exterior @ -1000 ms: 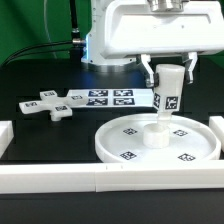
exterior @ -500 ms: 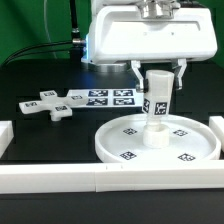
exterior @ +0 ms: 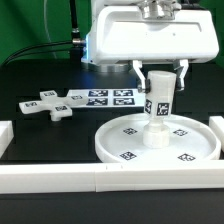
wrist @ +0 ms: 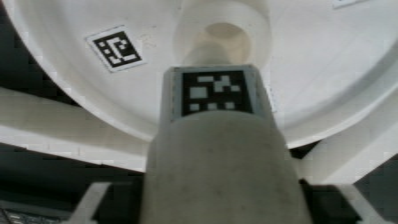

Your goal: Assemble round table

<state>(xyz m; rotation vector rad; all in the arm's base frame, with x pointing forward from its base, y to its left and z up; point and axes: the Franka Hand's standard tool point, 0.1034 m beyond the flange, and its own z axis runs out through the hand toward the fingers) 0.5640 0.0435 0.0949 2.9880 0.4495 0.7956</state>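
Gripper [exterior: 161,78] is clamped on the leg [exterior: 158,110], which stands upright at the centre of the disc [exterior: 108,143]. Risk: any tilt while seating could jam the joint, and early release could topple the leg.

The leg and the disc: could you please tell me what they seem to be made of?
Leg: probably white plastic, matte, evenly coloured with no grain. Disc: seemingly the same white plastic, smooth with a faint sheen.

White disc [exterior: 108,142] with black-and-white square tags [exterior: 127,155], white tagged leg [exterior: 160,95], white cross-shaped foot [exterior: 48,105]
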